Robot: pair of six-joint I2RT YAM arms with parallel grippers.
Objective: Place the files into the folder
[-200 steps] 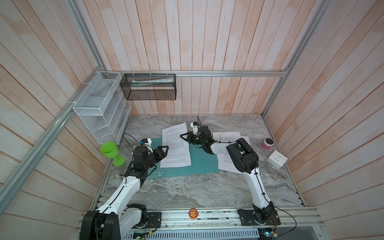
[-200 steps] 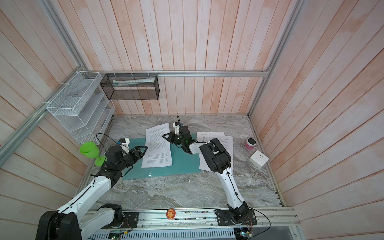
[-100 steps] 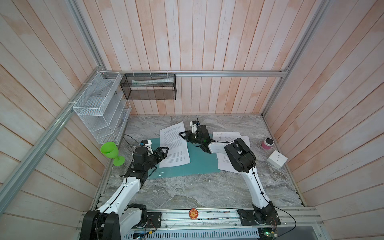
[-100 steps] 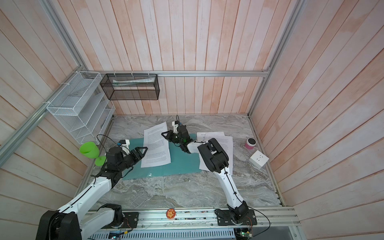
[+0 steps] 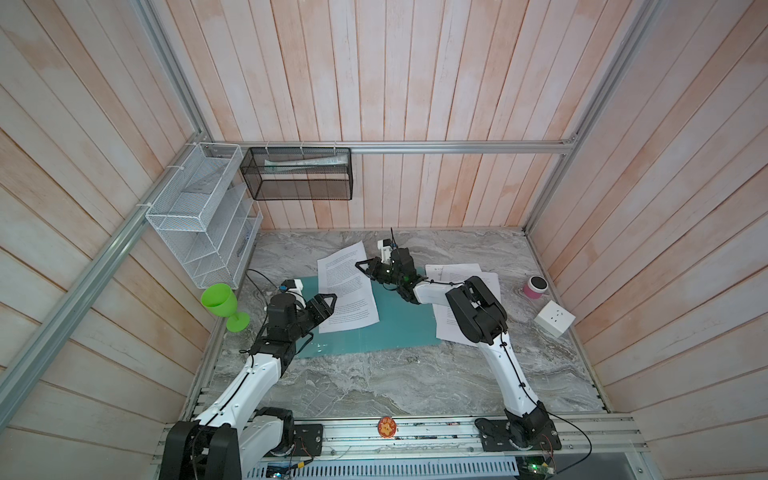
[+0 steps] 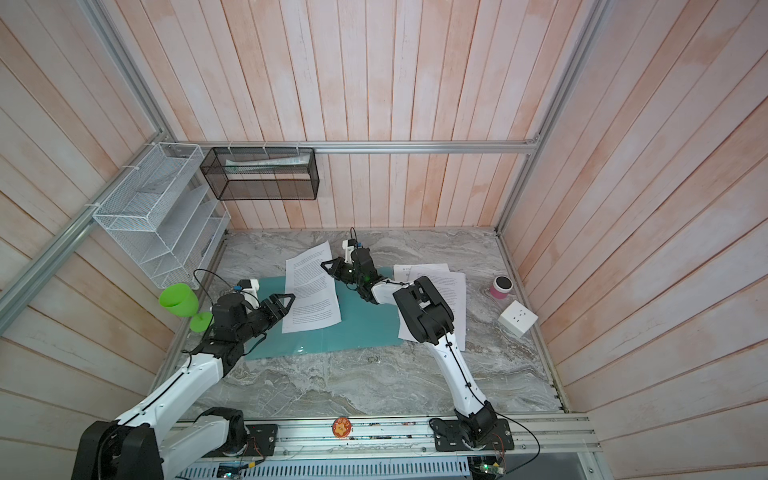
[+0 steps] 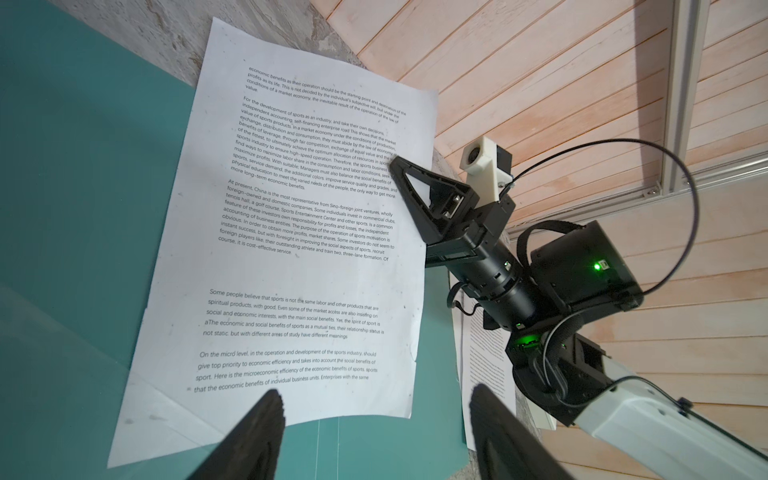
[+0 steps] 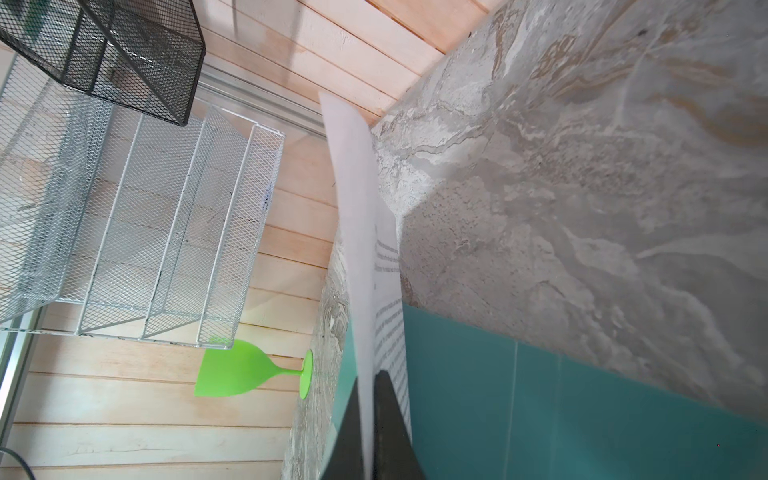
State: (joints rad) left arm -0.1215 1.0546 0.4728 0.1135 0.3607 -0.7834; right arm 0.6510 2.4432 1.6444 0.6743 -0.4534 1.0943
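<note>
A green goblet (image 5: 219, 300) stands left of the folder (image 5: 399, 328), a pink cup (image 5: 535, 286) right of it, where our right arm crosses spare files (image 5: 451, 274). Our right gripper (image 5: 359, 265) pinches a sheet (image 5: 345, 286) lying across the folder's far edge. Our left gripper (image 7: 374, 395), jaws apart, hangs over the folder's left side.

One folder (image 5: 390, 328), at least three printed sheets (image 5: 347, 291) — one goblet (image 5: 218, 299), one wire rack (image 5: 195, 216), one mesh basket (image 5: 297, 174), one pink pot (image 5: 535, 286), one white cube (image 5: 554, 318).
</note>
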